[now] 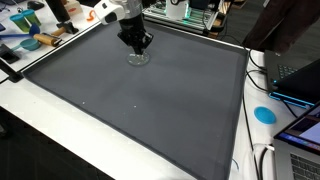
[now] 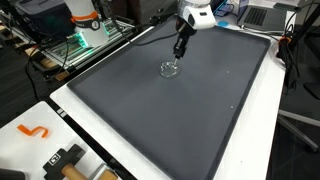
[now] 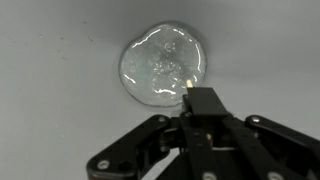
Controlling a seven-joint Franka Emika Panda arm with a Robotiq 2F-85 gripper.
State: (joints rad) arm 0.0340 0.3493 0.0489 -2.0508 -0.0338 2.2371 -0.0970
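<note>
A clear, round glass dish point(image 3: 160, 65) lies on the dark grey mat point(image 1: 150, 100); it also shows in both exterior views, as the dish point(image 1: 138, 59) and the dish point(image 2: 170, 69). My gripper point(image 3: 203, 95) hangs just above its near rim, pointing down, with the black fingers pressed together. A thin pale yellow sliver point(image 3: 186, 88) sticks out at the fingertips over the dish; what it is I cannot make out. Both exterior views show the gripper point(image 1: 138, 47) and the gripper point(image 2: 177, 55) close over the dish at the mat's far part.
The mat lies on a white table point(image 2: 40, 120). A blue disc point(image 1: 264, 114) and a laptop point(image 1: 298, 78) sit beside the mat. An orange hook point(image 2: 35, 131) and a black tool point(image 2: 65, 158) lie on the white table. Cluttered items point(image 1: 35, 40) lie near a far corner.
</note>
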